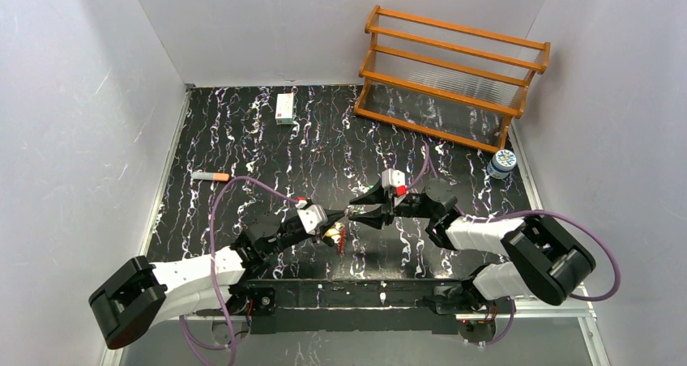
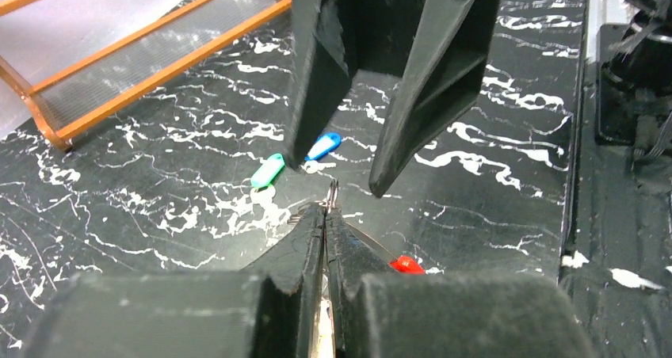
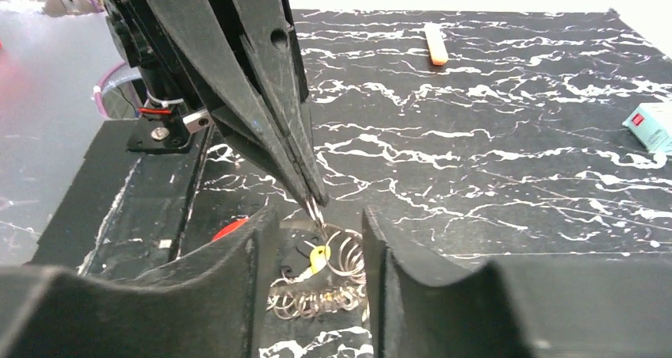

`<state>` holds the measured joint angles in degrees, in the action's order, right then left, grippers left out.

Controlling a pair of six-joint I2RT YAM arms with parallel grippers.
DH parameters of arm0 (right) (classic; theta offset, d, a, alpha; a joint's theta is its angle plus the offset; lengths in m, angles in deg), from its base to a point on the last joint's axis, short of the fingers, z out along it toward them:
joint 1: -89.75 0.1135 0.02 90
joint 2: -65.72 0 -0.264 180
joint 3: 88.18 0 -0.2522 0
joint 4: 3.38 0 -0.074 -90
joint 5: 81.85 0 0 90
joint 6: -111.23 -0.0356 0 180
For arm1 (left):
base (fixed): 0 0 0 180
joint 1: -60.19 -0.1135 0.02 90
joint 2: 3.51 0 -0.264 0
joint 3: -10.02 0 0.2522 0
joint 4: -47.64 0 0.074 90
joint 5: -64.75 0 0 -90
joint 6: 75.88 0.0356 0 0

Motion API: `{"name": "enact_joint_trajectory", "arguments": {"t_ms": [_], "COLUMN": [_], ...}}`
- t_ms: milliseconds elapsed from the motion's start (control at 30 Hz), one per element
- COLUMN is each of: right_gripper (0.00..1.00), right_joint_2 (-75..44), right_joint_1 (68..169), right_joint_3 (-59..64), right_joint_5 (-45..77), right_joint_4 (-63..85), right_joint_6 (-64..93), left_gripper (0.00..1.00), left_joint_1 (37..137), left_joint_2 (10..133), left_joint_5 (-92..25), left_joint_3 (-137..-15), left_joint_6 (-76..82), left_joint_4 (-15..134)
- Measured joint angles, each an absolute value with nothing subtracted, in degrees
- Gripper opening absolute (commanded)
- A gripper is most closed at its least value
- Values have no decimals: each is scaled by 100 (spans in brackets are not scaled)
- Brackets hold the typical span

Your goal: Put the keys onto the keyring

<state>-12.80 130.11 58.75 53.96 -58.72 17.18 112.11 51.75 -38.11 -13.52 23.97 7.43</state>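
The keyring (image 3: 325,272) is a thin wire loop with a red segment (image 2: 406,264), a yellow tag (image 3: 318,255) and a cluster of small rings (too tangled to count); it is pinched at the tip of the left gripper (image 2: 326,209); just beyond that tip the green key (image 2: 268,171) and blue key (image 2: 323,146) lie flat, close together, not touching.

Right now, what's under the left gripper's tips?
The keyring, pinched in the shut left gripper: its wire rings and a yellow tag hang between the fingers of the open right gripper. Those fingers hide the cluster's sides.
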Motion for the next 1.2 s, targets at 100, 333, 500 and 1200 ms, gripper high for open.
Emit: {"name": "enact_joint_trajectory", "arguments": {"t_ms": [100,333,500,1200], "right_gripper": [53,50,42,47], "right_joint_2": [-970,-594,-594,-664], "right_joint_1": [13011,13011,13026,13173], "right_joint_3": [5663,4975,4736,4559], "right_joint_5": [5393,5339,5337,5413], "right_joint_4": [-5122,-3054,-2001,-891], "right_joint_6": [2255,3783,4585,5438], "left_gripper": [0,0,0,0], "left_joint_1": [11211,11211,11211,11211], "left_joint_2": [5166,5254,5424,5571], "left_joint_5": [-3811,-3903,-3971,-4122], "left_joint_3": [-1383,-1709,-1833,-1978], "left_joint_6": [2491,2723,2821,2978], "left_joint_4": [1007,1563,1790,2118]}}
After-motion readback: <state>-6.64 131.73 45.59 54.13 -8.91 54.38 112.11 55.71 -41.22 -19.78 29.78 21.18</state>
